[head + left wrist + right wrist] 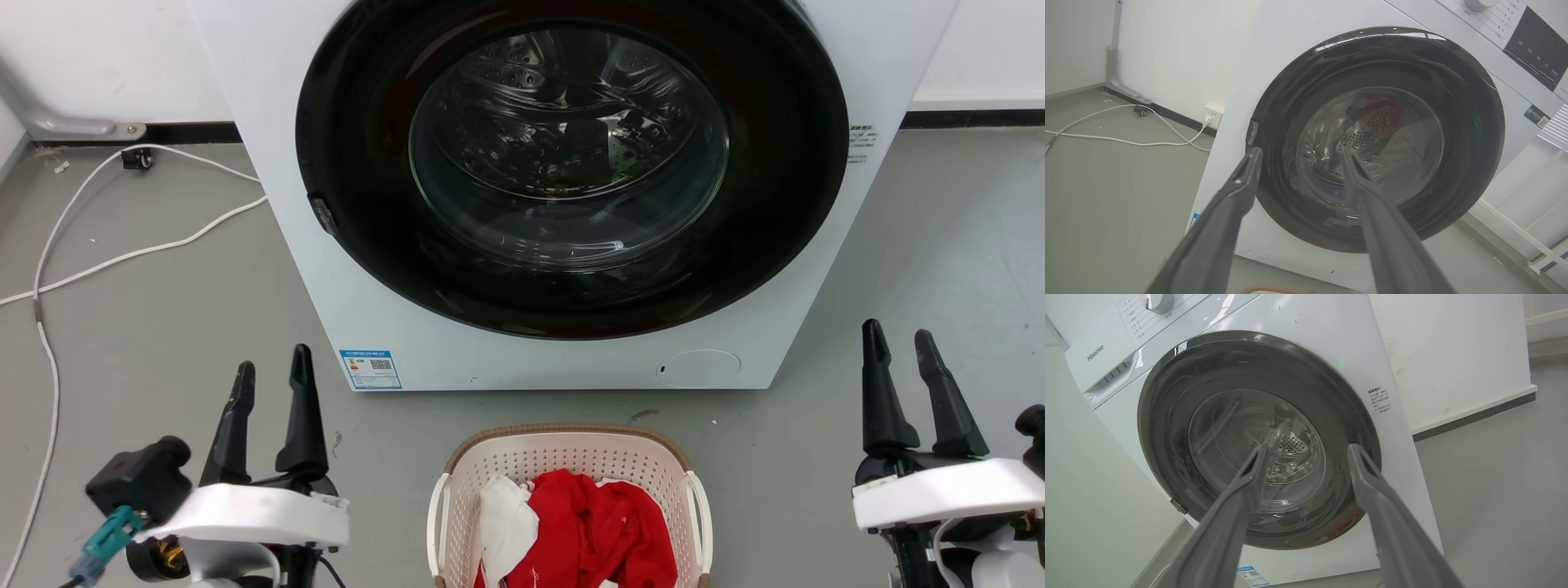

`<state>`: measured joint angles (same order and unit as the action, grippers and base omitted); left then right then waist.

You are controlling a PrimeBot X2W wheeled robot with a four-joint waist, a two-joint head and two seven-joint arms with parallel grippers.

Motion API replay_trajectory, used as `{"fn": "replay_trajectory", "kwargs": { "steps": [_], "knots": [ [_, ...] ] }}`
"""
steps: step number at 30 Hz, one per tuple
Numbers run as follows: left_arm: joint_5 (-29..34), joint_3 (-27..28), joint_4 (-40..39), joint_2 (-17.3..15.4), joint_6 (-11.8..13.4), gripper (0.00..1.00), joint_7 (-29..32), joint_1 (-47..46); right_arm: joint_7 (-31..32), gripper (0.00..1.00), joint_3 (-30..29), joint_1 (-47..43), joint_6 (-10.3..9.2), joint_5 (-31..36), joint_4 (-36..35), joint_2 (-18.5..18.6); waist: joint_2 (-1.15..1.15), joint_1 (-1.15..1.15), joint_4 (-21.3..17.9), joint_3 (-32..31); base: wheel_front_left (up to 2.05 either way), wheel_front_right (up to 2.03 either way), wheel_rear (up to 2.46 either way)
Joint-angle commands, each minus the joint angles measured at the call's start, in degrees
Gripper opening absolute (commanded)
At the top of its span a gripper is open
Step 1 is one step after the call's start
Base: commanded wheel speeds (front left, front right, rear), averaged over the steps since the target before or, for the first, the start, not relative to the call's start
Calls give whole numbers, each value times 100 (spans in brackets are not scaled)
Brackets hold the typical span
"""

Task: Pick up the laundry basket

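**Head view.** The laundry basket point(563, 459) stands on the smooth grey floor point(163, 343), centred just in front of the washing machine point(571, 363). It lies between the two pincers and is touched by neither. It is a rounded rectangle in shape. The walls are cream plastic pierced by a regular grid of small holes, and the rim point(563, 428) is a brown band with a woven look. A slim white loop handle point(438, 510) curves down each long side. Inside lie a crumpled red garment point(608, 531) and a white cloth point(506, 527) beside it. The basket's near end is cut off by the view's lower edge.

**Pincers.** The left pincer point(273, 365) stands at lower left and the right pincer point(898, 333) at lower right. Each has two long, matt dark fingers tapering to blunt tips. The fingers are parted with a clear gap and grip nothing. Each pincer rises from a glossy white wrist shell.

**Surroundings.** The machine is a white, flat-fronted box. Its broad, glossy black round door point(367, 204) frames a domed glass window point(567, 147), through which the perforated metal drum shows. A blue label point(370, 369) sits at the machine's lower left corner. A thin white cable point(122, 257) snakes over the floor to the left.
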<state>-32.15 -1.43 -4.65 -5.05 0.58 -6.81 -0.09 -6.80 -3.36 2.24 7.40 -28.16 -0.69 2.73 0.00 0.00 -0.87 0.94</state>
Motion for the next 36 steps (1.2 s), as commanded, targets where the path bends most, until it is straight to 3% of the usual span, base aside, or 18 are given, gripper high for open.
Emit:
{"fn": "replay_trajectory", "kwargs": {
  "steps": [1, 10, 17, 31, 36],
  "knots": [
    [193, -110, -128, -95, 99, 100, -55, 7, -52, 100, 25, 17, 12, 218, -108, 21, 0, 0, -3, 0, 0, 0, 0],
    [830, -854, -174, -551, 787, 100, -197, -53, -192, 100, 162, -37, 12, 1004, -48, 21, 0, 0, -37, 5, 0, 0, 0],
    [1113, -1349, -55, -828, 1169, 100, -295, -105, -298, 100, 92, -91, 12, 1439, -9, 20, 0, 0, -55, 23, 0, 0, 0],
    [1627, -1867, 5, -1065, 1234, 100, -470, -196, -465, 100, 162, -104, 13, 2361, -48, 21, 0, 0, -78, 55, 0, 0, 0],
    [1716, -1874, -126, -1008, 1246, 100, -524, -161, -531, 100, 178, -130, 12, 2557, -75, 22, 0, 0, -70, 62, 0, 0, 0]
  ]
}}
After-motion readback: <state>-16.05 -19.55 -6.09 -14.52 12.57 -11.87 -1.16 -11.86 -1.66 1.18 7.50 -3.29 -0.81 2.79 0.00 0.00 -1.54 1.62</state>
